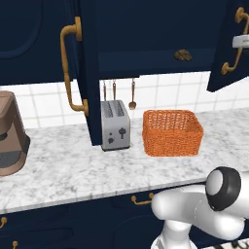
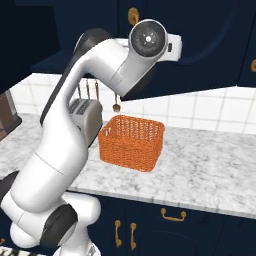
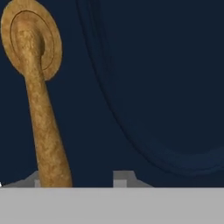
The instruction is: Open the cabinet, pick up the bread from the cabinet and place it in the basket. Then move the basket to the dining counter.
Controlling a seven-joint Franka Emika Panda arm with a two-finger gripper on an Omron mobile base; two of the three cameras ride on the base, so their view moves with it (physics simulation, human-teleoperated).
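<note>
1. Brass-gold handle (image 3: 41, 113) of the cabinet door stands right before the hand camera, running from its round mount down between the two finger tips (image 3: 122, 178), which sit apart on either side of it; whether they press it I cannot tell.
2. Both doors of the navy cabinet (image 1: 146, 34) hang swung out.
3. Inside, the bread (image 1: 183, 55) lies on the cabinet shelf, toward its right.
4. Below, the orange basket (image 1: 172, 132) stands on the marble surface (image 1: 73, 170), just right of the toaster (image 1: 115, 125).
5. A brown coffee machine (image 1: 10, 133) sits at the far left.
6. The jaws (image 1: 241, 42) are up at the right-hand door's handle.
</note>
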